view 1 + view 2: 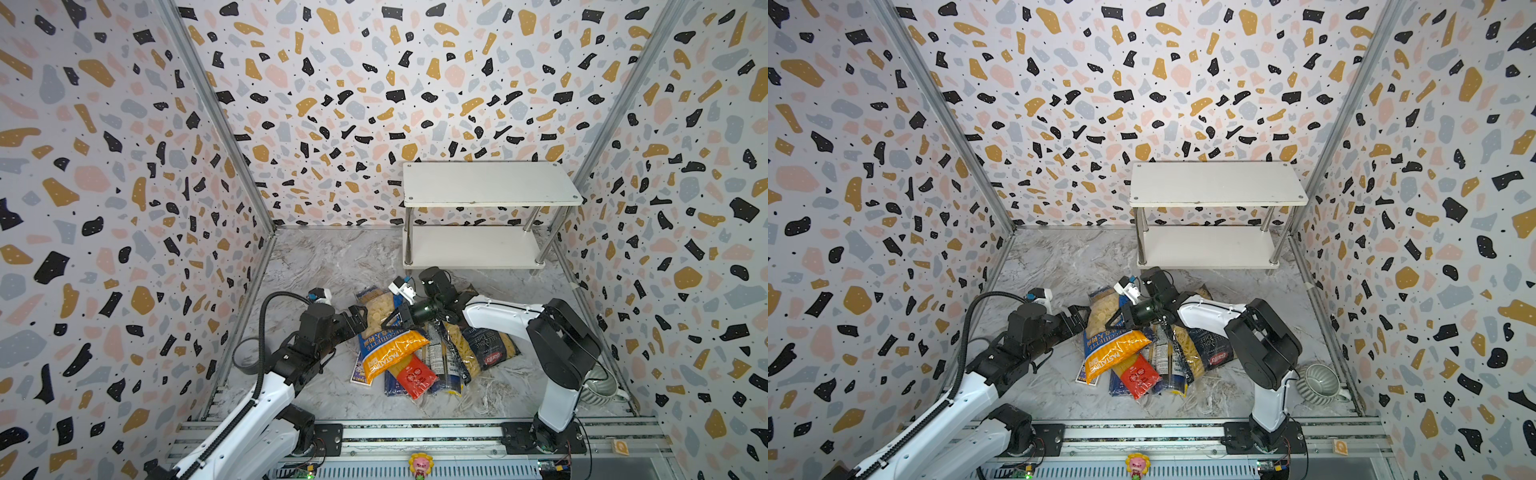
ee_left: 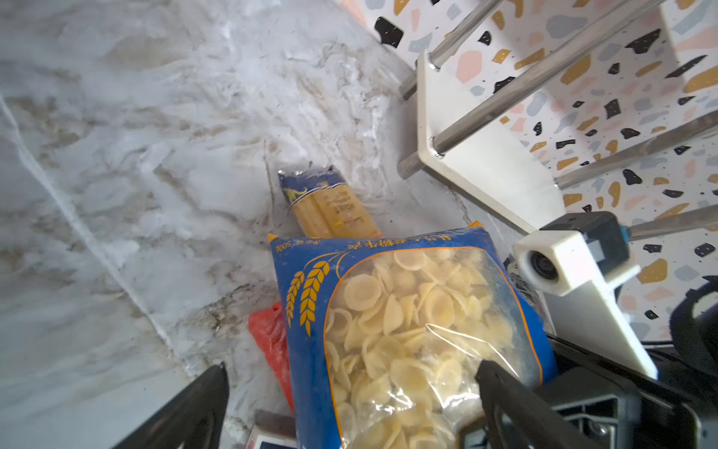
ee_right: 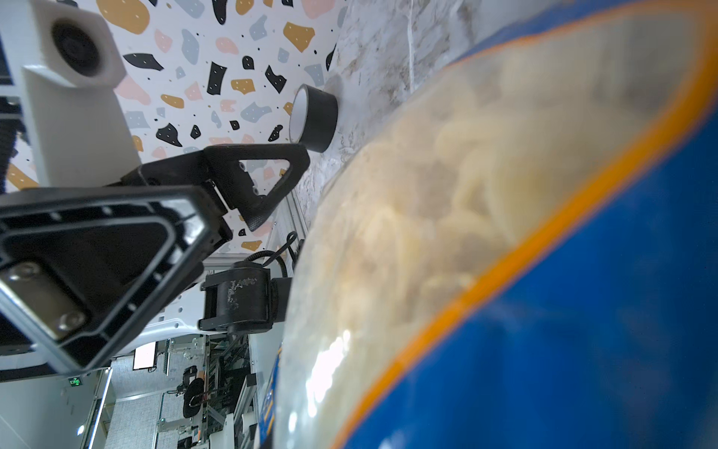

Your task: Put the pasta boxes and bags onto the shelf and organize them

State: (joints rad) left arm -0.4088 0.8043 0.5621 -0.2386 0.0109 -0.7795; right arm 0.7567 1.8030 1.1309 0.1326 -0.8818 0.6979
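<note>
The pasta boxes and bags lie piled mid-floor. On top is the blue-orange shell bag [image 1: 376,309] [image 1: 1100,316] [image 2: 408,330] [image 3: 505,233]. My right gripper [image 1: 394,318] [image 1: 1118,318] is shut on its right edge, and the bag fills the right wrist view. My left gripper [image 1: 358,319] [image 1: 1079,321] [image 2: 351,388] stands open over the bag's left part, touching nothing I can see. The navy penne bag [image 1: 490,345] [image 1: 1212,349] lies to the right, an orange spaghetti pack [image 1: 392,353] pokes out at the far end and a red one [image 1: 415,378] lies nearer. The white shelf [image 1: 490,183] [image 1: 1217,183] stands bare at the back right.
A grey tape roll [image 1: 247,357] [image 3: 314,116] sits by the left wall. A ribbed grey cup [image 1: 598,386] [image 1: 1320,382] lies at the right wall behind the right arm. A purple card [image 1: 357,370] pokes out under the pile. Patterned walls close in three sides.
</note>
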